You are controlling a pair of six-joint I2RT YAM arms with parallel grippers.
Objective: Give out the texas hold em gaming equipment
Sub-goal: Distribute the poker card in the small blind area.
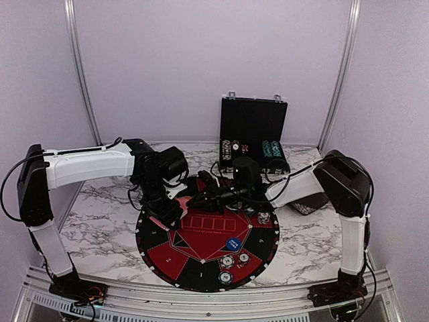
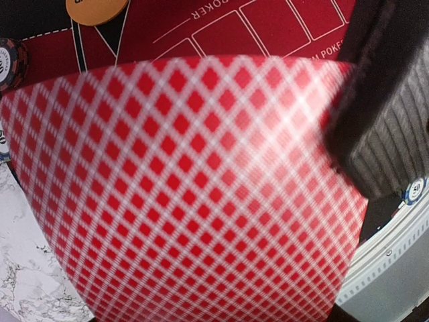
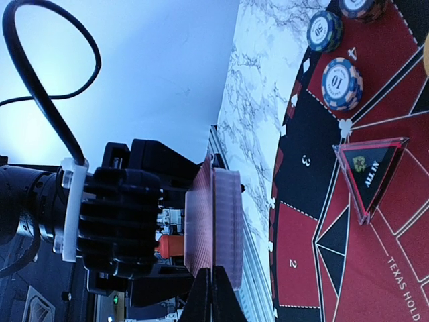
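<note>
A stack of red-backed cards (image 3: 224,228) hangs above the left rim of the round mat (image 1: 167,258), clamped in the half-open left pincer (image 1: 169,201). The right pincer (image 3: 211,296) is closed at the stack's edge; whether it pinches a card, I cannot tell.

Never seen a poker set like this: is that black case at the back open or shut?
Open: the case has its lid standing upright, and rows of chips show in its base.
</note>
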